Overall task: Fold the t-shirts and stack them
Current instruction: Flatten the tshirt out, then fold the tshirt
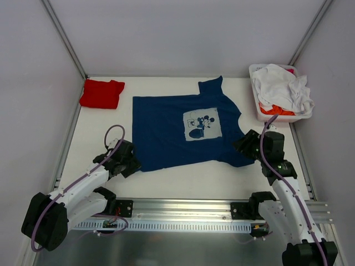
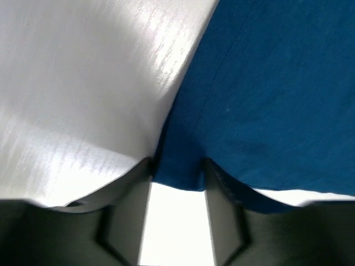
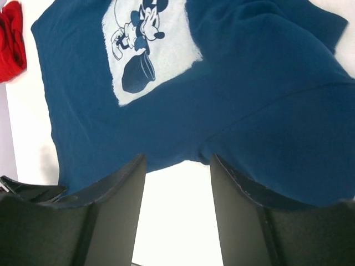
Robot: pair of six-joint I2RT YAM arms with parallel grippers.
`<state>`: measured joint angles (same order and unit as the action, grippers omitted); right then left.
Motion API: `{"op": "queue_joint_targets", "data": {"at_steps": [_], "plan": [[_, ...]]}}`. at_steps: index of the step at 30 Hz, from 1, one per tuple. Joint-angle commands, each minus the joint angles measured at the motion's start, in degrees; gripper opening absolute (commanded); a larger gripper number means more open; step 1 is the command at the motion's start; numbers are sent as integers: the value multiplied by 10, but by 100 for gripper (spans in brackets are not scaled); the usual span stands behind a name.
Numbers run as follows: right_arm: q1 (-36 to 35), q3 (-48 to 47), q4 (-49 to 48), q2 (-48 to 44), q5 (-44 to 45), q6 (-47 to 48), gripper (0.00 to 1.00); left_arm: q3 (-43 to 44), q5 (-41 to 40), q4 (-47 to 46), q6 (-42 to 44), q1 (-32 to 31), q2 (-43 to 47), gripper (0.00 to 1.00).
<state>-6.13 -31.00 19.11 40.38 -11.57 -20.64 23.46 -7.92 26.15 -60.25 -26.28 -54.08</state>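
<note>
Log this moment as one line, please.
navy t-shirt spread, print up | left gripper open at its near-left corner | right gripper open at near-right edge | red t-shirt folded, far left

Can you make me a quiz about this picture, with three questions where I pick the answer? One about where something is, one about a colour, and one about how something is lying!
1. Where is the red t-shirt?
A. On the floor.
B. At the far left corner of the table.
C. Hanging on the wall.

2. What colour is the t-shirt with the mouse picture?
A. Navy blue.
B. Green.
C. Yellow.

3. How does that t-shirt lie?
A. Rolled in a ball.
B. Folded up small.
C. Spread out.

Answers:
1 B, because the top view shows it lying at the far left corner.
2 A, because the cloth all round the pale picture is dark blue.
3 C, because its whole front shows, with the picture facing up.
</note>
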Motion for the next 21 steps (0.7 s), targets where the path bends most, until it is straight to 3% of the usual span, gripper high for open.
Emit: {"op": "queue_joint_targets", "data": {"at_steps": [1, 3, 14, 21], "plan": [[6, 18, 22, -40, 28, -22, 53, -22, -6, 23, -11, -5, 2, 40], [8, 22, 27, -46, 28, -25, 53, -24, -8, 24, -12, -5, 0, 33], [10, 38, 93, -113, 94, -63, 54, -28, -6, 28, -14, -4, -5, 28], [37, 23, 51, -44, 59, -95, 57, -28, -6, 27, -14, -4, -5, 12]]}}
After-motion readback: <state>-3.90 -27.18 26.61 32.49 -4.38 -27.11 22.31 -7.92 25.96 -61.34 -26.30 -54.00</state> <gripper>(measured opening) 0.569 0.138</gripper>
